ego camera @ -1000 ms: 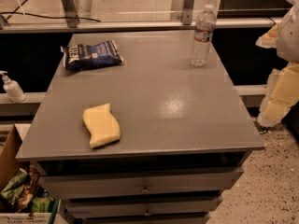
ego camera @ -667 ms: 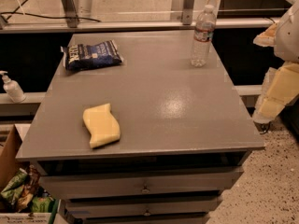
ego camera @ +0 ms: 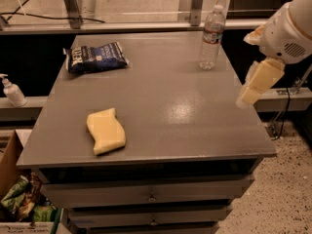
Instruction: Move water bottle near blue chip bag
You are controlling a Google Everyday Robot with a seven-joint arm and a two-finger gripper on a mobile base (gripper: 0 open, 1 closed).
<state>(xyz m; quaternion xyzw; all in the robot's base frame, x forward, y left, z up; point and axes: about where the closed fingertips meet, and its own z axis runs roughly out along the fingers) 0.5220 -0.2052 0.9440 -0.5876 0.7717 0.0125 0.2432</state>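
Far left, off the table, the small white pump bottle (ego camera: 11, 90) stands on the low ledge, same spot as a moment ago. Below it, an open cardboard box (ego camera: 9, 177) with colourful wrappers inside sits on the floor.

Onto the grey table (ego camera: 170, 82) now. The blue chip bag (ego camera: 95, 57) lies flat at the far left corner and hasn't budged. Nearer the front, left of centre, the yellow wavy sponge (ego camera: 106, 130) lies flat too, well apart from the bag, and it hasn't moved either.

Moving across, the water bottle (ego camera: 212, 38) stands upright near the far right corner, white cap on top, label band around its upper half. It's right where it was a second ago, well apart from the chip bag, with a stretch of the tabletop between them.

And here's the change: the gripper (ego camera: 247, 94) has slid in from the right. A second ago it hung out beyond the table's right edge; now its pale yellow tip reaches just over that edge, pointing down and to the left. It sits nearer the camera than the bottle and isn't touching it. Whether it's spread or closed, I can't tell from this angle.
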